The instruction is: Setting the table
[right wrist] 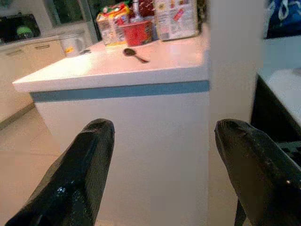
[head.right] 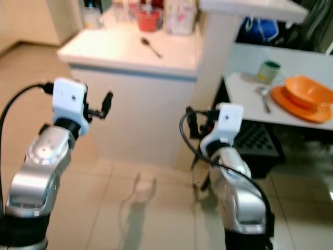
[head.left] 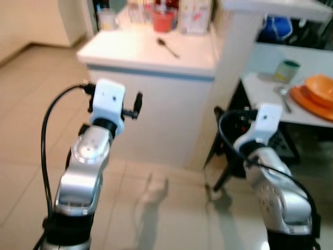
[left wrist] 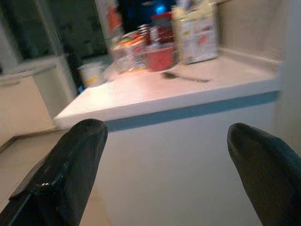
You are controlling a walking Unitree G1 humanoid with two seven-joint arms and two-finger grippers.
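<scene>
One dark metal spoon (head.left: 167, 47) is lying on the white counter top with a blue band under its edge (head.left: 148, 52), in front of a red plastic container (head.left: 163, 21). It is sitting well ahead of and below both grippers, touching neither. The left gripper (left wrist: 164, 160) is hanging in front of the counter's white face with its two black fingers (left wrist: 77, 165) spread apart and holding nothing. The right gripper (right wrist: 162, 162) is pointing at the same white face near the counter's corner, its fingers likewise spread wide and empty.

Behind the spoon, printed cartons (right wrist: 176, 19) and a white mug (right wrist: 74, 44) are crowding the back of the counter; the labels are blurring beyond reading and an exact count is not possible.

To the robot's right, a white table (head.right: 244, 99) is carrying one orange bowl (head.right: 307, 91) resting on one orange plate (head.right: 291, 107), one green cup (head.right: 269, 70), and one piece of silver cutlery (head.right: 263, 98) just beside the plate; whether spoon or fork is hard to tell. The far table edge is running out of view. A blue object (head.left: 276, 26) beyond is showing only partly.
</scene>
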